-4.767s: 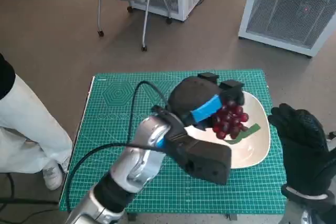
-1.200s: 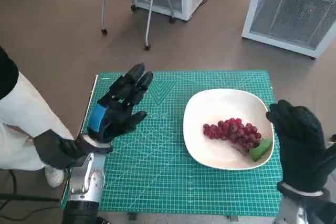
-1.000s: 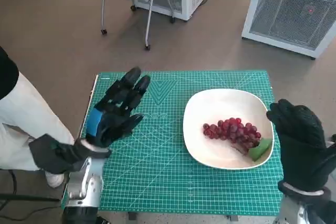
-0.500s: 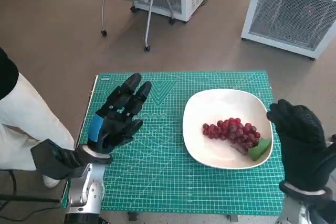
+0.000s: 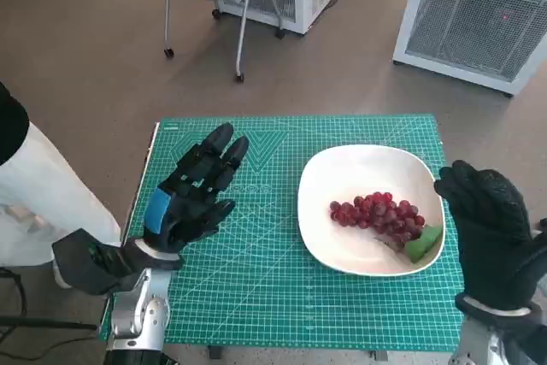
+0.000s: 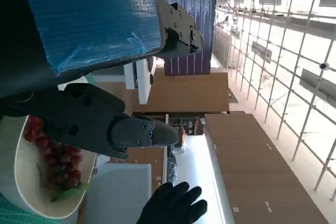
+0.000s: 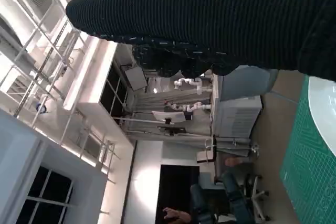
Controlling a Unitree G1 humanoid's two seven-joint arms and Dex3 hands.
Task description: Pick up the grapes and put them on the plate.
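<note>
We've got the grapes [image 5: 379,215] sitting on the plate [image 5: 342,254] near the mat's [image 5: 256,288] right edge, left hand [image 5: 192,191] spread wide and empty over its left side, right hand [image 5: 489,232] off the right edge, fingers extended, holding nothing.

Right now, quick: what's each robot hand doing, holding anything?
Left robot hand: open, fingers spread, holding nothing.
Right robot hand: empty beside the plate, fingers extended.
</note>
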